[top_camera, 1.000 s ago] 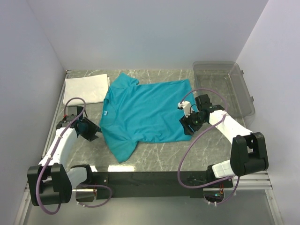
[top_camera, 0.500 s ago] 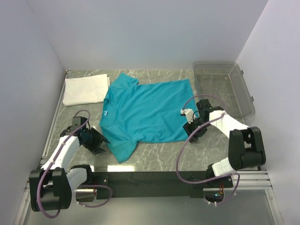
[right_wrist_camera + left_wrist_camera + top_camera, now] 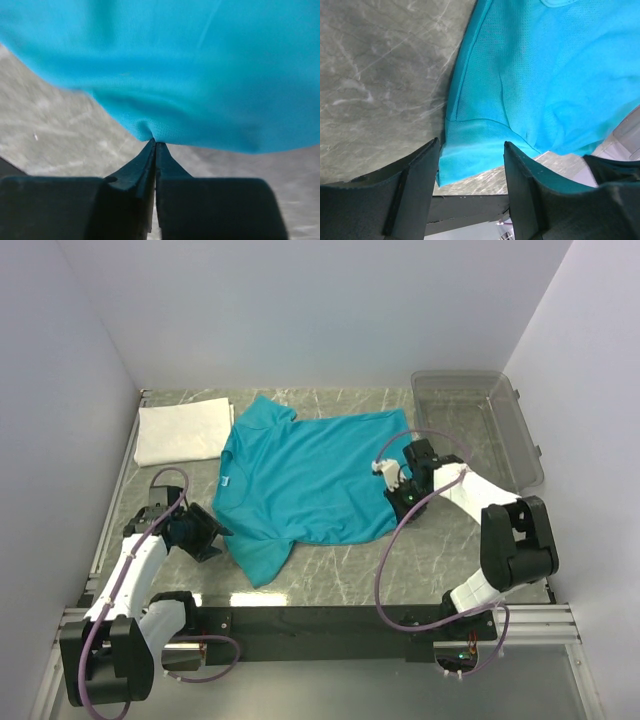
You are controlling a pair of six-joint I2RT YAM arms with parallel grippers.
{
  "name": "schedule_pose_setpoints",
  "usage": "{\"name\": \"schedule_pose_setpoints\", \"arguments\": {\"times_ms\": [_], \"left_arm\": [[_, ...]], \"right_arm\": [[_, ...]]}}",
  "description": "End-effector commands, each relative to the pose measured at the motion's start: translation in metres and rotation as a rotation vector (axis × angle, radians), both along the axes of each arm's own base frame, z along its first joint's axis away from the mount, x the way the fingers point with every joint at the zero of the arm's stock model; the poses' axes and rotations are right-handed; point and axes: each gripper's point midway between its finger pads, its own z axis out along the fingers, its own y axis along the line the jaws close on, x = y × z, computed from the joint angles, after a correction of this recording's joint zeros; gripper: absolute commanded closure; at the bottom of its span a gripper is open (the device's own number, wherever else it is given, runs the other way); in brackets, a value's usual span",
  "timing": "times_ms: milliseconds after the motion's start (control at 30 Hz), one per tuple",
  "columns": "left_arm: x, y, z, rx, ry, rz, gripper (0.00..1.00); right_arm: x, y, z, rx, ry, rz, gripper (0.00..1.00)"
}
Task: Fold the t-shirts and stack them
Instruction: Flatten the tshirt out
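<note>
A teal t-shirt (image 3: 305,478) lies spread flat on the marble table, collar to the left, hem to the right. A white folded t-shirt (image 3: 182,432) rests at the back left corner. My right gripper (image 3: 398,498) is at the hem's near right corner. In the right wrist view it (image 3: 155,143) is shut, pinching a small pucker of the teal t-shirt (image 3: 190,75). My left gripper (image 3: 210,537) stands open beside the near sleeve. The sleeve's edge (image 3: 470,160) lies between its fingers (image 3: 415,190), with no grip on it.
A clear plastic bin (image 3: 530,455) stands at the back right. White walls enclose the table on the left, back and right. The black base rail (image 3: 320,620) runs along the near edge, just below the near sleeve.
My right gripper has shut on the fabric at the hem corner. My left gripper has opened wider and moved right, closer to the near sleeve.
</note>
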Motion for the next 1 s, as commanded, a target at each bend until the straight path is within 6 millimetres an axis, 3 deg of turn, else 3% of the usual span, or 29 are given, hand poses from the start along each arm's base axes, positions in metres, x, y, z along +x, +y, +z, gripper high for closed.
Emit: {"name": "schedule_pose_setpoints", "arguments": {"times_ms": [0,133,267,300,367,400,433,533,633,733,833,967], "left_arm": [[0.019,0.004,0.022,0.027,-0.096,-0.008,0.41],[0.022,0.006,0.026,0.044,-0.115,-0.007,0.41],[0.022,0.005,0.022,0.039,-0.12,-0.008,0.41],[0.022,0.005,0.021,0.032,-0.119,-0.005,0.41],[0.022,0.004,0.022,0.027,-0.12,-0.005,0.41],[0.024,0.005,0.025,0.033,-0.131,-0.008,0.41],[0.023,0.005,0.026,0.037,-0.127,-0.011,0.41],[0.024,0.01,0.032,0.074,-0.147,-0.013,0.4],[0.023,0.01,0.031,0.067,-0.152,-0.005,0.4],[0.019,0.005,0.021,0.035,-0.139,0.006,0.4],[0.019,0.001,0.015,0.004,-0.133,0.004,0.4],[0.02,0.001,0.014,0.007,-0.121,-0.002,0.4]], "right_arm": [[0.037,0.02,0.025,0.011,-0.11,0.022,0.97],[0.063,0.054,0.049,0.022,-0.213,0.101,1.0],[0.088,0.126,0.064,0.073,-0.253,0.208,1.0],[0.096,0.14,0.065,0.089,-0.27,0.193,0.93],[0.106,0.162,0.06,0.062,-0.263,0.189,0.65],[0.109,0.163,0.06,0.046,-0.26,0.186,0.52],[0.11,0.164,0.061,0.044,-0.263,0.189,0.49],[0.114,0.143,0.071,0.032,-0.327,0.159,0.43],[0.112,0.116,0.079,0.057,-0.329,0.127,0.41],[0.11,0.101,0.073,0.056,-0.313,0.097,0.41],[0.115,0.099,0.054,0.031,-0.273,0.06,0.41],[0.128,0.111,0.038,0.058,-0.226,0.002,0.41]]}}
